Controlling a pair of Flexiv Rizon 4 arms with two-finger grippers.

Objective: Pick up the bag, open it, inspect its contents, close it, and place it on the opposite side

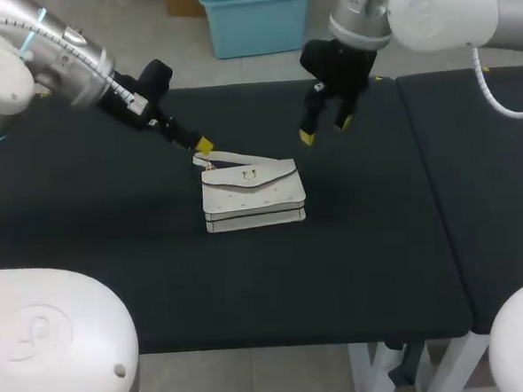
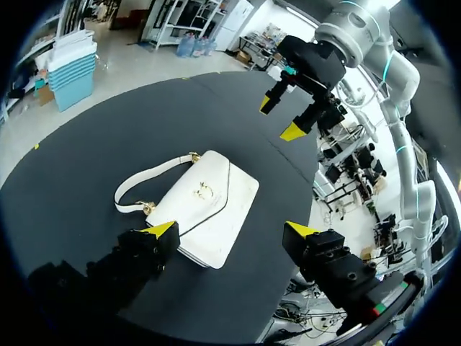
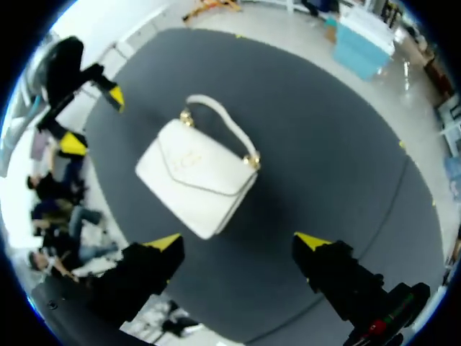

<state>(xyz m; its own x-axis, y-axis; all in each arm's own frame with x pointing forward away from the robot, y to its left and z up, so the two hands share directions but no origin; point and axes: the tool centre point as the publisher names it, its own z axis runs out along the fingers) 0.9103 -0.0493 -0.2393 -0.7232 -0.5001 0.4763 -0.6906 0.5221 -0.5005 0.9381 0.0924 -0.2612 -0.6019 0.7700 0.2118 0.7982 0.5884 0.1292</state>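
Note:
A white handbag (image 1: 253, 195) lies flat in the middle of the black table, its flap shut with a gold clasp (image 1: 249, 173). Its white strap (image 1: 224, 157) loops out on the far left side. My left gripper (image 1: 200, 145) hovers open just over that strap end. In the left wrist view the bag (image 2: 205, 209) lies under and between the spread fingers of the left gripper (image 2: 230, 231). My right gripper (image 1: 324, 128) hangs open above the table, beyond the bag's far right corner. In the right wrist view the bag (image 3: 198, 176) lies ahead of the right gripper (image 3: 238, 241), untouched.
A seam (image 1: 413, 178) divides this black table (image 1: 114, 258) from a second black table at the right (image 1: 492, 191). Bare cloth lies on both sides of the bag. The front edge (image 1: 297, 343) is near the white arm bases.

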